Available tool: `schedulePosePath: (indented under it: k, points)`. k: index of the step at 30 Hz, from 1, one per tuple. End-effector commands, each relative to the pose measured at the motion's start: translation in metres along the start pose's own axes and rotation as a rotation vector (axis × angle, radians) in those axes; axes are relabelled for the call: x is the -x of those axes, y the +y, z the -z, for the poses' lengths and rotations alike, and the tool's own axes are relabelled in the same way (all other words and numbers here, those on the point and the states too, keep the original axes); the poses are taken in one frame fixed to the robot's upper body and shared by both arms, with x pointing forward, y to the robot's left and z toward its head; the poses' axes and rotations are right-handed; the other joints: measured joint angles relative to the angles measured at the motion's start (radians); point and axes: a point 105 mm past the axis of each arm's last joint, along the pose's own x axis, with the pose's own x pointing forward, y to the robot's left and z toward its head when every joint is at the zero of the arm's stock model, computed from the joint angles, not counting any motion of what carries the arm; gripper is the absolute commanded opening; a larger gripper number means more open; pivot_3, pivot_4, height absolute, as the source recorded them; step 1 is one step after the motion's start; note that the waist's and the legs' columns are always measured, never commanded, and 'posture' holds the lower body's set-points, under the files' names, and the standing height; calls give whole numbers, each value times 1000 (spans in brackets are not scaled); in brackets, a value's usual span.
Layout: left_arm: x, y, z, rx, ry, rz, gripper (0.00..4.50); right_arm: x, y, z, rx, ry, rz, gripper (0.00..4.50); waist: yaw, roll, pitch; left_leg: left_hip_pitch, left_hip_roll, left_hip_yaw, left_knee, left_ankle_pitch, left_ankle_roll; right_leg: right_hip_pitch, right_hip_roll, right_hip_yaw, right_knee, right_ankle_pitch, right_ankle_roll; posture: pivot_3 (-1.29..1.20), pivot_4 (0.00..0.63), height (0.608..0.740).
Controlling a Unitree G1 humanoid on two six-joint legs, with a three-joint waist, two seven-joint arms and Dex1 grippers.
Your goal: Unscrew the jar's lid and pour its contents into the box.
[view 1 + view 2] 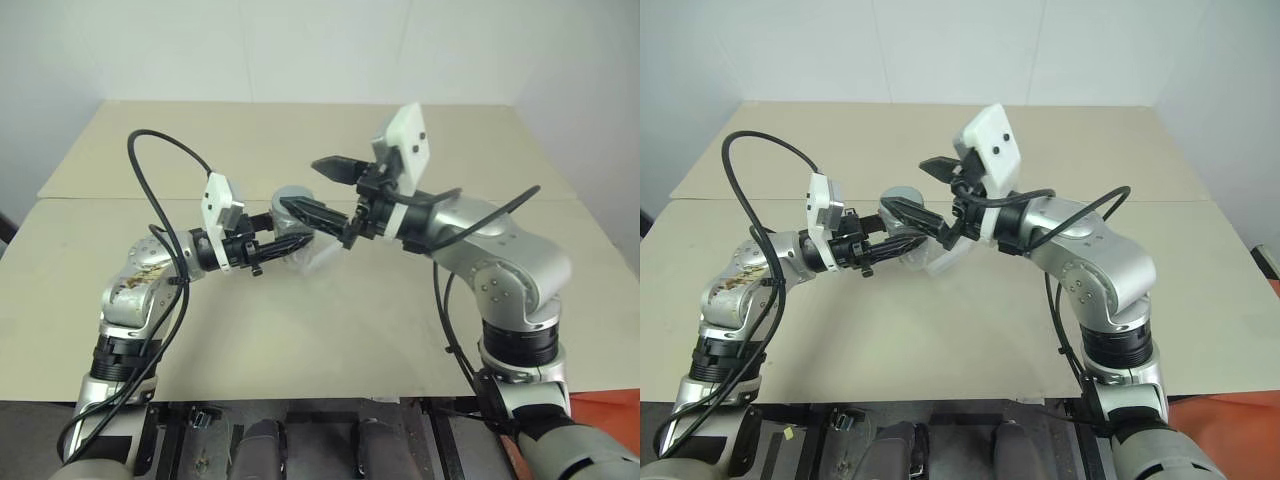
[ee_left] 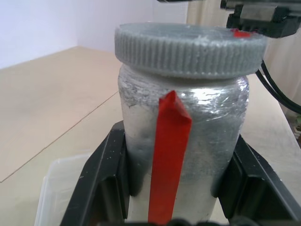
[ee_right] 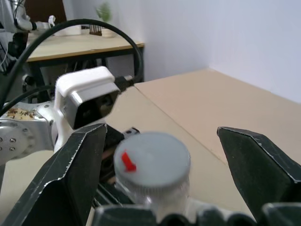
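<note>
While left hand (image 2: 174, 207) grips jar (image 2: 183, 141), lid (image 3: 153, 157) on.

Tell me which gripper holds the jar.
The left gripper: its fingers clamp the jar on both sides. The right gripper has its fingers spread wide around the lid, not touching it.

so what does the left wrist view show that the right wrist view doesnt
Left wrist view: the red stripe down the jar, the left gripper shut on the jar's body, and a corner of the clear box below it.

Right wrist view: the open right gripper, a finger on each side of the lid without touching it, and a second table behind.

Both: the ridged grey lid, still on the jar.
</note>
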Motion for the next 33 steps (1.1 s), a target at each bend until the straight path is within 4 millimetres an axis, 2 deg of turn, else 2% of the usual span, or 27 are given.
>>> schedulePosePath:
  k: [1, 4, 13, 21, 33]
  points:
    - [-5, 1, -17, -67, -34, 12, 2237, -5, 10, -13, 57, -34, 12, 4413, 1, 0, 0, 0, 0, 0, 0, 0, 0, 0, 0, 0, 0, 0, 0, 0, 150, 740]
    - [-7, 1, -19, -73, -36, 20, 2237, -10, 12, -10, 70, -24, 32, 4413, 0, 0, 0, 0, 0, 0, 0, 0, 0, 0, 0, 0, -1, 0, 0, 0, 150, 740]
    - [-7, 1, -22, -76, -37, 35, 2237, -17, -3, -4, 72, -1, 145, 4413, -1, 0, 0, 0, 0, 1, 0, 0, 0, 0, 0, 0, -1, 0, 0, 0, 150, 740]
    - [-1, 1, -23, -79, -30, 35, 2237, -11, -10, 2, 73, 26, 166, 4413, -1, 0, 0, 0, 0, 0, 0, 0, 0, 0, 0, 0, -1, 0, 0, 0, 150, 740]
    - [19, -1, -24, -80, 5, 51, 2237, 6, -13, 6, 87, 45, 152, 4413, -1, 0, 0, 0, 0, 0, 0, 0, 0, 0, 0, 0, -1, 0, 0, 0, 150, 740]
